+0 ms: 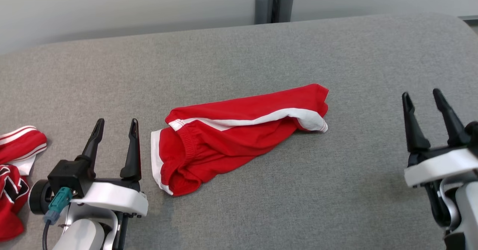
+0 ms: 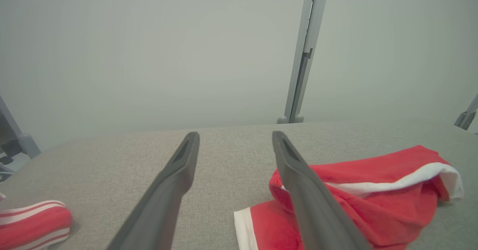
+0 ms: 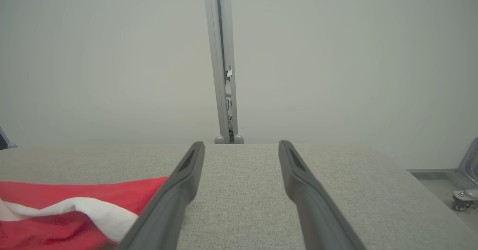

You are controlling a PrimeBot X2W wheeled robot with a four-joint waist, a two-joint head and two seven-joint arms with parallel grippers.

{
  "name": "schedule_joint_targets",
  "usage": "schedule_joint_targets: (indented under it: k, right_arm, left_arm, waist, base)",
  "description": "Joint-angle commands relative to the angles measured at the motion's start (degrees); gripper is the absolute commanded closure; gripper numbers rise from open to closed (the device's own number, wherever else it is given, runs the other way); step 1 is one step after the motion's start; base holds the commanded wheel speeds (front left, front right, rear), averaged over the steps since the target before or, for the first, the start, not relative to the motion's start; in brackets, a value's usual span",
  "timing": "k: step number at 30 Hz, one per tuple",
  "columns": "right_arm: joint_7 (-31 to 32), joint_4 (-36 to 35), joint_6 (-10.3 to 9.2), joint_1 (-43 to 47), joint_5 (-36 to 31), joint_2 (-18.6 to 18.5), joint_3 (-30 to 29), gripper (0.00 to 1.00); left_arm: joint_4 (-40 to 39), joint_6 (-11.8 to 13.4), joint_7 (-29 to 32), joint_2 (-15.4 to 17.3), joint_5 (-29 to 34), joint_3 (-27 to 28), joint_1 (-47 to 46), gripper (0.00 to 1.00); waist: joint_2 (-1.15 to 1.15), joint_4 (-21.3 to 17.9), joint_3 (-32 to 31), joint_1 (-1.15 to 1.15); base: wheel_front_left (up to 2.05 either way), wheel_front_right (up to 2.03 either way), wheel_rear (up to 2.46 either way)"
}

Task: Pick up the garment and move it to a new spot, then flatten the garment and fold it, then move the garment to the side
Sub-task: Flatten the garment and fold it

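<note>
Red shorts (image 1: 239, 130) lie bunched on the grey table (image 1: 336, 56), flanked by the left pincer (image 1: 117, 122) and right pincer (image 1: 421, 93) (both spread wide, holding nothing), apparently poised for flattening.

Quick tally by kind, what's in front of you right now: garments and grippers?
Red-and-white garments: 2 (shorts mid-table; left-edge garment)
Grippers, both open: 2 (left gripper; right gripper)
Total: 4
</note>
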Motion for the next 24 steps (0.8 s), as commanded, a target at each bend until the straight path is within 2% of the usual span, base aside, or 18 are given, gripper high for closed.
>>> schedule_joint_targets:
  k: [1,10,18,21,24]
  right_arm:
    - [-0.11,-1.1,-0.02,1.57,-1.35,0.45,-0.61,0.0]
    - [2.4,-7.46,-0.02,9.07,-5.57,4.56,-3.2,0.0]
    - [4.48,-10.61,-0.02,10.34,-7.51,5.79,-4.06,0.0]
    - [4.77,-11.09,-0.02,10.0,-7.82,5.91,-4.13,0.0]
    - [4.98,-11.49,-0.02,9.37,-7.98,6.1,-3.97,0.0]
  left_arm:
    - [-0.15,0.47,0.02,0.39,-0.06,0.03,0.73,0.0]
    - [-0.92,1.49,0.53,0.47,-0.43,-0.47,3.58,0.0]
    - [-1.82,1.89,1.22,0.64,-0.21,-0.99,2.76,0.0]
    - [-1.79,1.74,1.5,0.64,0.12,-1.23,1.52,0.0]
    - [-1.06,0.55,3.17,0.14,-0.49,-2.1,-0.53,0.0]
  waist:
    - [0.0,-0.58,-1.05,0.0]
    - [0.0,-1.02,-3.15,0.0]
    - [0.0,-0.98,-2.4,0.0]
    - [0.0,-1.1,-1.98,0.0]
    - [0.0,-1.48,-1.22,0.0]
  base:
    - [0.0,0.0,0.0]
    - [0.0,0.0,0.0]
    - [0.0,0.0,0.0]
    - [0.0,0.0,0.0]
    - [0.0,0.0,0.0]
